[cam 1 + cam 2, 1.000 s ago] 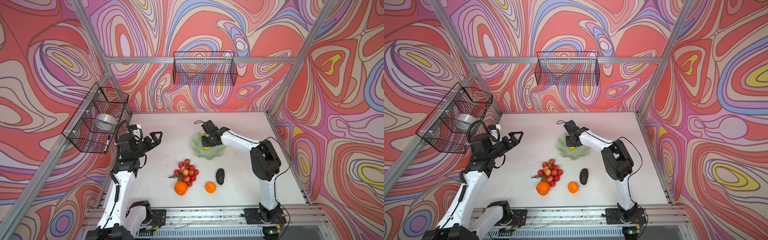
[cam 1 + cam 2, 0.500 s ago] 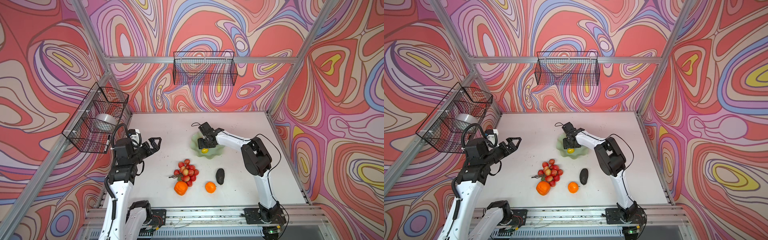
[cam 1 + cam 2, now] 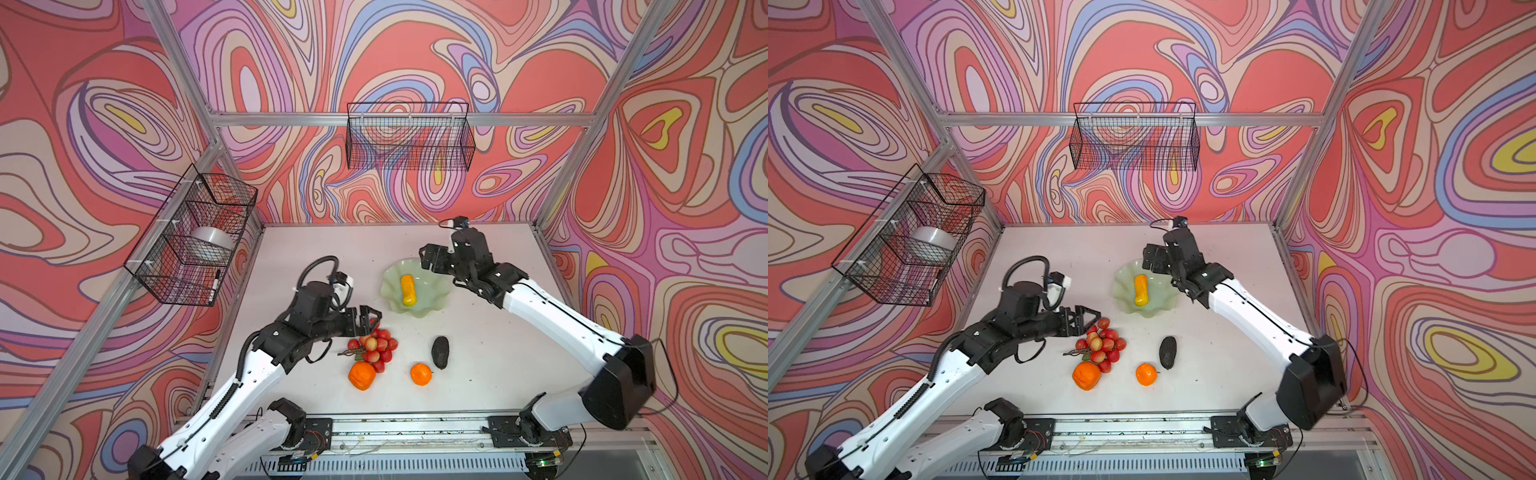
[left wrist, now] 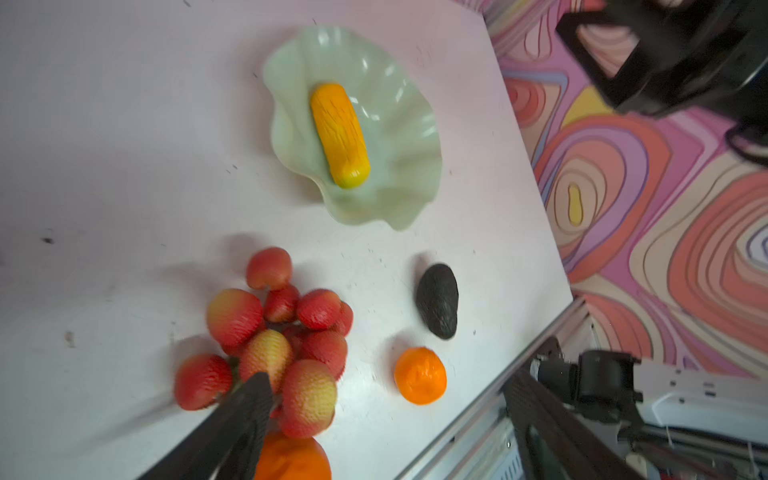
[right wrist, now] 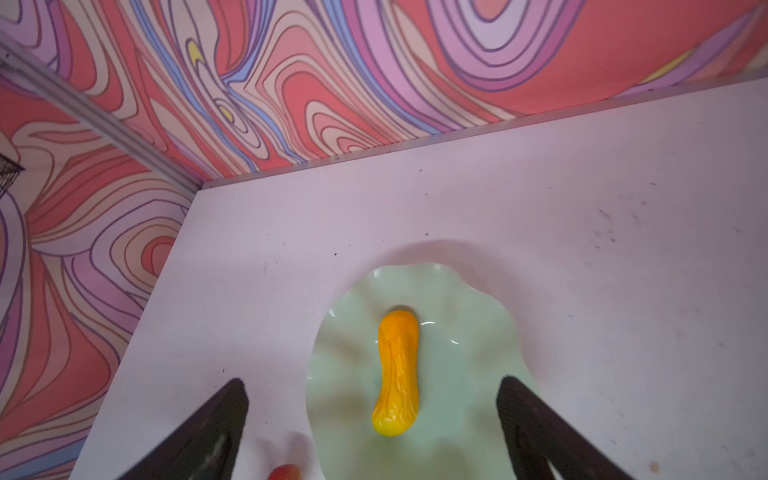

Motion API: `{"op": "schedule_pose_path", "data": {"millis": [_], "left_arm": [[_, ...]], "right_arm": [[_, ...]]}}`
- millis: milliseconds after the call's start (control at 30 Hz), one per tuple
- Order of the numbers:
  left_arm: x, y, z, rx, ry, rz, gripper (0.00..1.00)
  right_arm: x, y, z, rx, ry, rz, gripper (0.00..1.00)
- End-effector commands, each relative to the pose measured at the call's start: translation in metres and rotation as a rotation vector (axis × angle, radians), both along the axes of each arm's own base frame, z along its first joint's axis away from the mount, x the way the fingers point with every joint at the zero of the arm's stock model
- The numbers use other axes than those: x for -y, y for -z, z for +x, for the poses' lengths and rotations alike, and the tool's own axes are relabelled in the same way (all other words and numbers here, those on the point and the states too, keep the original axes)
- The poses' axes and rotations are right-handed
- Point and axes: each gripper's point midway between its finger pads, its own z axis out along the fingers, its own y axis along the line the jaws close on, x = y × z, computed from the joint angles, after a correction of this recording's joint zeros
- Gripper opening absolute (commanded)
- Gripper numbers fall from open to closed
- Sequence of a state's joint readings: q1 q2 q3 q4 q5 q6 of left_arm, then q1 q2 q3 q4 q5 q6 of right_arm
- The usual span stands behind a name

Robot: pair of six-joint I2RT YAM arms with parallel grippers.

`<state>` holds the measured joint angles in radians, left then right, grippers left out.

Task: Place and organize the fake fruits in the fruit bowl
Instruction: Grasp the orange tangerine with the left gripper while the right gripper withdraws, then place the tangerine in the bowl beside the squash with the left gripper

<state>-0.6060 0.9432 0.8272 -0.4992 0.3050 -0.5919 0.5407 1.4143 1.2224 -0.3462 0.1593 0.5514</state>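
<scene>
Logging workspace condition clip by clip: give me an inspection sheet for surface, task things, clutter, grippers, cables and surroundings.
Surface: white table, dark specks.
Job's things: oblong fruit lies in the fruit bowl; grapes, lumpy orange fruit, small orange and avocado on the table outside it.
Clutter: nothing seen.
Grippers: left gripper open at the grapes; right gripper open, holding nothing, by the bowl's rim.
Cables: black hose loops above the left wrist.
Surroundings: patterned walls; wire basket on the left wall holds a white bowl; second basket on the back wall.
</scene>
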Motion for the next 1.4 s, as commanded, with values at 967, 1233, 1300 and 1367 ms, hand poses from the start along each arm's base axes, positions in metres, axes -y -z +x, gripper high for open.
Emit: {"op": "schedule_pose_path", "data": {"millis": [967,1233,1300,1367], "left_arm": [[0.118,0.176,-0.071,-0.365,0.328,0.59,0.59],[0.119,0.106,-0.037,-0.223,0.288,0.501,0.43],[0.122,0.075,-0.013,-0.157,0.269,0.443,0.43],[0.121,0.048,0.018,-0.092,0.251,0.397,0.45]], "right_arm": [[0.115,0.076,-0.079,-0.147,0.274,0.143,0.98],[0.115,0.081,-0.079,-0.164,0.278,0.129,0.98],[0.118,0.085,-0.083,-0.18,0.283,0.111,0.98],[0.122,0.085,-0.088,-0.192,0.292,0.096,0.97]]}}
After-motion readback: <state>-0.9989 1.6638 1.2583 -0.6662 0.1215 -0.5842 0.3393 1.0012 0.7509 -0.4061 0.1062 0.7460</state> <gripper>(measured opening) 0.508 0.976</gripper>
